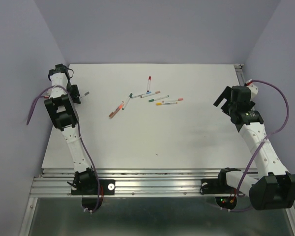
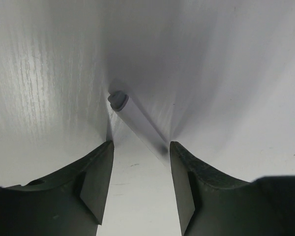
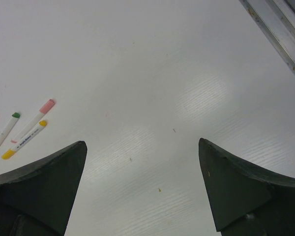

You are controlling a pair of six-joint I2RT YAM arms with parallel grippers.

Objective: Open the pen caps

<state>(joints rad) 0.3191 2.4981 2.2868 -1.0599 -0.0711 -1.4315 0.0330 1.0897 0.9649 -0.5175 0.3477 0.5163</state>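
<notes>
Left wrist | left fingers (image 2: pixel 96 187) part-open astride grey-tipped pen (image 2: pixel 137 118) | right fingers (image 3: pixel 44 182) wide, empty

Lavender walls (image 1: pixel 152 29), white table (image 1: pixel 152 142).

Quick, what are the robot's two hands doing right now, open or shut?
Left gripper: jaws around a white pen; cannot tell whether they grip it.
Right gripper: open, holding nothing.
</notes>
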